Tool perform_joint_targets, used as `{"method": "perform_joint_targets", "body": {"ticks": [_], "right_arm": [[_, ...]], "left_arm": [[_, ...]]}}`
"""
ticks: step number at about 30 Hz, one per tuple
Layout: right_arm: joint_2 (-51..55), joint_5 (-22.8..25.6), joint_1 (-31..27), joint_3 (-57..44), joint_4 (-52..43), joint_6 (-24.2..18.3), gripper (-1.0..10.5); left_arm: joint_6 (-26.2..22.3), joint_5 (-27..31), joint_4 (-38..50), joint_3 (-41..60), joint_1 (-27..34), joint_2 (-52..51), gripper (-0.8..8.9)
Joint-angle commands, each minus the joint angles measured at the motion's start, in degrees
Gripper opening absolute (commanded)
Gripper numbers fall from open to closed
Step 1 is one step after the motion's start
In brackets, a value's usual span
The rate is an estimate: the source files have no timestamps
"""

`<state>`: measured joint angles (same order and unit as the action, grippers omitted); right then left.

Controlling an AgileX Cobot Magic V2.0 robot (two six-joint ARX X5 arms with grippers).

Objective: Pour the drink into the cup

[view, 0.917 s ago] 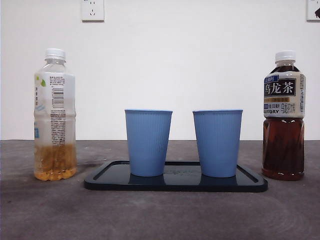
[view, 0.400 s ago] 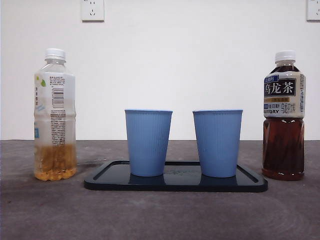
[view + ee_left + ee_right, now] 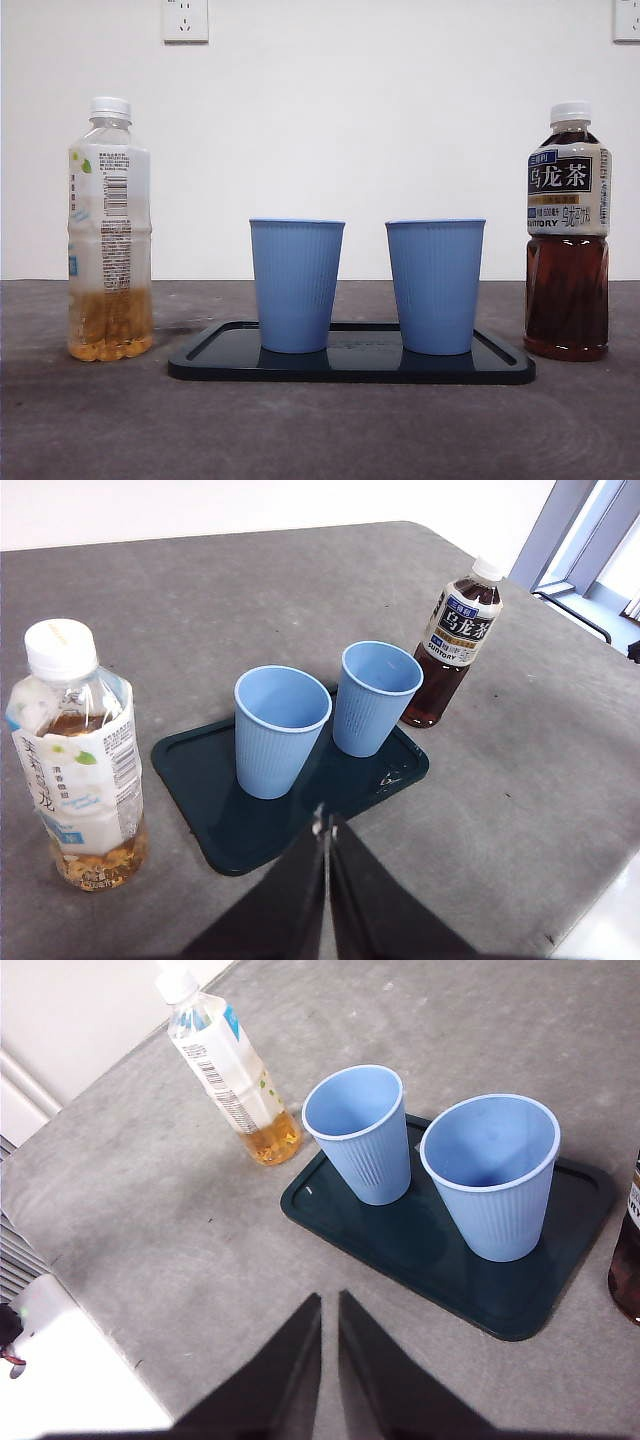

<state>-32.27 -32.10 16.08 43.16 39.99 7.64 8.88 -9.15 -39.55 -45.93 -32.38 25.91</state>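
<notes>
Nearest to you in the front view is the grey, rough counter (image 3: 320,430). On it lies the dark, flat, rectangular plastic tray (image 3: 350,370), which I take as the landmark. Your left hand (image 3: 326,825) hangs high over the counter on the near side of the tray, and its two black jaws are pressed together with nothing between them. Your right hand (image 3: 330,1305) also hangs above the counter, near a corner of the tray; its jaws stand almost together with only a thin gap, and they hold nothing. Neither hand appears in the front view.

On the tray stand two light blue ribbed plastic cups, both upright and close to each other but not touching. The left blue cup (image 3: 296,285) and the right blue cup (image 3: 435,286) both look empty in the wrist views.

To the left of the tray, apart from it, stands the clear plastic bottle with a white cap and a pale label (image 3: 109,230), upright, with a yellow-brown drink only in its lower part. To the right of the tray, just beside its edge, stands the dark brown tea bottle with a white cap and a label with Chinese characters (image 3: 568,232), upright and nearly full. Both caps are on.

Behind everything is the white wall (image 3: 400,120), and two white sockets (image 3: 185,20) are high on it.
</notes>
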Motion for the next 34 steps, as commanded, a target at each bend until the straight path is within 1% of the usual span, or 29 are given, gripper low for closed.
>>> {"method": "perform_joint_targets", "body": {"ticks": [1, 3, 5, 6, 8, 10, 13, 16, 18, 23, 26, 29, 34], "right_arm": [[-0.2, 0.0, 0.2, 0.8, -0.6, -0.6, 0.2], [-0.2, 0.0, 0.2, 0.8, -0.6, -0.6, 0.2], [-0.2, 0.0, 0.2, 0.8, -0.6, -0.6, 0.2], [-0.2, 0.0, 0.2, 0.8, -0.6, -0.6, 0.2], [-0.2, 0.0, 0.2, 0.8, -0.8, -0.6, 0.2], [-0.2, 0.0, 0.2, 0.8, -0.9, -0.6, 0.2], [-0.2, 0.0, 0.2, 0.8, -0.9, -0.6, 0.2], [-0.2, 0.1, 0.2, 0.8, -0.9, -0.6, 0.2], [-0.2, 0.1, 0.2, 0.8, -0.9, -0.6, 0.2], [-0.2, 0.1, 0.2, 0.8, -1.0, -0.6, 0.2], [-0.2, 0.1, 0.2, 0.8, -1.0, -0.6, 0.2], [-0.2, 0.1, 0.2, 0.8, -1.0, -0.6, 0.2], [-0.2, 0.1, 0.2, 0.8, -1.0, -0.6, 0.2]], "left_arm": [[-0.7, 0.1, 2.1, 0.0, 1.4, -0.5, 0.06], [-0.7, -1.9, 4.5, 2.1, 4.1, -1.1, 0.06], [-0.7, -3.4, 9.3, 6.5, 7.8, -2.8, 0.06], [-1.4, -3.3, 12.6, 9.5, 10.1, -4.3, 0.06], [-4.2, -2.9, 19.1, 16.5, 15.1, -8.0, 0.06], [-5.4, -2.9, 23.9, 23.1, 19.6, -12.0, 0.06], [-4.6, -2.1, 29.0, 32.6, 25.1, -18.2, 0.06], [-1.4, 2.6, 31.9, 39.1, 28.5, -23.3, 0.06], [-0.9, 4.5, 31.8, 41.3, 29.9, -25.7, 0.06], [-1.0, 6.3, 31.5, 43.7, 31.3, -25.7, 0.06], [-1.2, 6.5, 31.7, 45.3, 31.3, -25.7, 0.06], [-1.1, 6.5, 28.8, 45.2, 31.3, -25.7, 0.06], [-1.1, 6.5, 28.9, 45.2, 31.3, -25.7, 0.06]]}}
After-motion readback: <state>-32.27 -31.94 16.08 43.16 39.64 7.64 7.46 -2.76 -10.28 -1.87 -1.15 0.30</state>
